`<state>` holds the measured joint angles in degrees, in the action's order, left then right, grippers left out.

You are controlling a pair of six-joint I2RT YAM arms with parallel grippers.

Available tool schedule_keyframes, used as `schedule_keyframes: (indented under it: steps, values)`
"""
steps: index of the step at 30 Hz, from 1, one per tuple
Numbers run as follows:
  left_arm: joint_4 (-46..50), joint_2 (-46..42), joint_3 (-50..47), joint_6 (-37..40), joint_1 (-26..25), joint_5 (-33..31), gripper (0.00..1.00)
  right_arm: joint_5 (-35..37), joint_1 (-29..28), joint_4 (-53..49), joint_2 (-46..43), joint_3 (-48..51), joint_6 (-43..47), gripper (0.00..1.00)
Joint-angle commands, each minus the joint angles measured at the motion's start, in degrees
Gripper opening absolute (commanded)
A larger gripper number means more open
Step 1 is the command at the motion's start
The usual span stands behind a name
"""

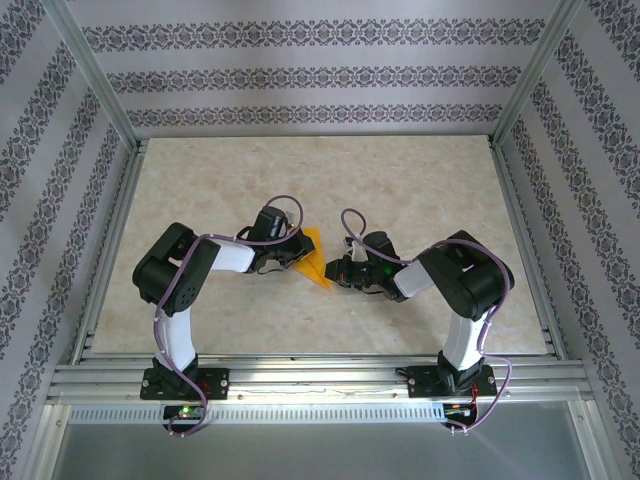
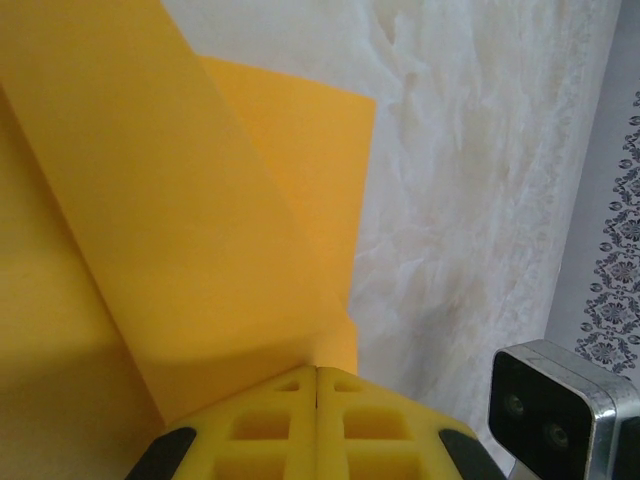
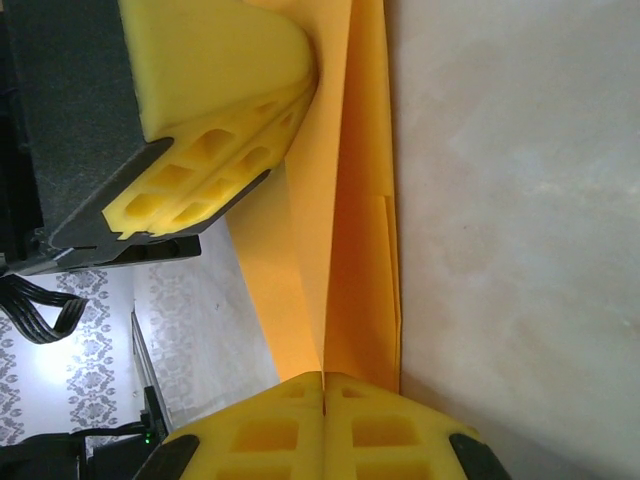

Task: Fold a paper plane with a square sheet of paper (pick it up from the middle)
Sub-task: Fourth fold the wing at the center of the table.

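Left end effector (image 2: 318, 372) and right end effector (image 3: 322, 376) pinch the creased orange-yellow paper plane (image 3: 345, 230).

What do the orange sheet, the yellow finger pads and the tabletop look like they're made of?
Folded sheet: thin matte paper, holding sharp creases. Finger pads: yellow, matte, with open lattice cells; probably soft printed plastic or rubber, can't tell. Tabletop: pale marble-patterned, smooth; stone or laminate, unclear.
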<state>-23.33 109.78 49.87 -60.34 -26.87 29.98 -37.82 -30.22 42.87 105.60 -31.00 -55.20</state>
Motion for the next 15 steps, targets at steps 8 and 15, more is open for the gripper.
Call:
schedule_keyframes:
  steps: [8, 15]
  values:
    - [1.98, 1.71, 1.46, 2.28, 0.59, 0.79, 0.01, 1.79, 0.86, -5.25, 0.92, 0.42, 0.91, 0.0]
    - [3.16, 2.61, 2.5, 2.84, 0.59, 1.76, 0.01, 1.72, 0.9, -5.26, 0.58, 0.59, 0.87, 0.0]
